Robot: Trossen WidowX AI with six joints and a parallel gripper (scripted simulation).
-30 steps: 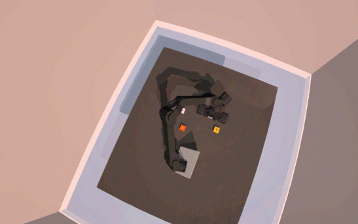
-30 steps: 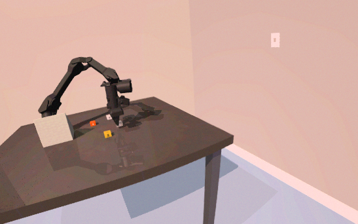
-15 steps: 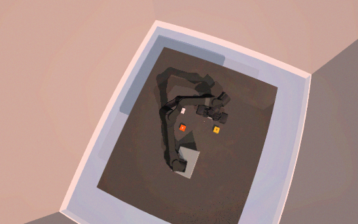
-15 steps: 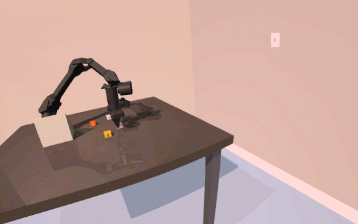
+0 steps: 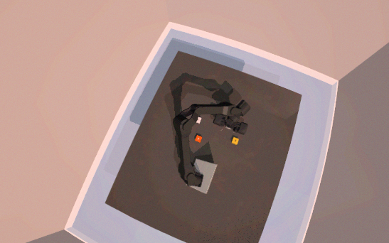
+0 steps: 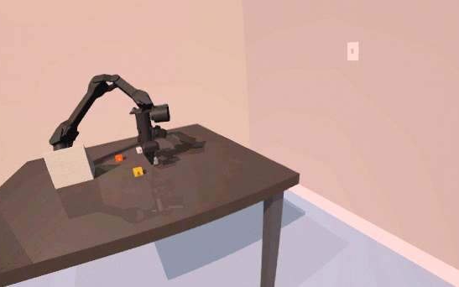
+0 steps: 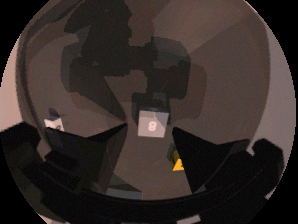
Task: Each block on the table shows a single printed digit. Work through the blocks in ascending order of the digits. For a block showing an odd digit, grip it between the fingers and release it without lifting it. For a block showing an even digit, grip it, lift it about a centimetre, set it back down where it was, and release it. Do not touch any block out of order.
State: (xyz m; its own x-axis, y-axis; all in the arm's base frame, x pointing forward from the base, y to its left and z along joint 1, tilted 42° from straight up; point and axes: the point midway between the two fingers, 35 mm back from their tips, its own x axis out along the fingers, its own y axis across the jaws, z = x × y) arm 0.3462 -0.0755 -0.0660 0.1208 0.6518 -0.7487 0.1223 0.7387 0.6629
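A grey block (image 7: 152, 120) (image 6: 155, 161) showing an 8 stands on the table between my fingertips. My gripper (image 7: 150, 127) is open, with a gap on each side of the grey block in the wrist view. A yellow block (image 5: 235, 141) (image 6: 138, 171) (image 7: 178, 164) stands nearby, partly behind a finger in the wrist view. A white block (image 5: 198, 120) (image 6: 139, 149) (image 7: 53, 123) stands farther off, at the left in the wrist view. An orange block (image 5: 198, 138) (image 6: 119, 158) stands nearer the arm's base. I cannot read the digits on these three for certain. In the top view the arm mostly hides the grey block.
A large pale box (image 5: 208, 177) (image 6: 70, 168) stands on the brown table (image 5: 248, 177) (image 6: 226, 168) beside the arm's base. The arm's upper links pass over the table near the white block in the top view.
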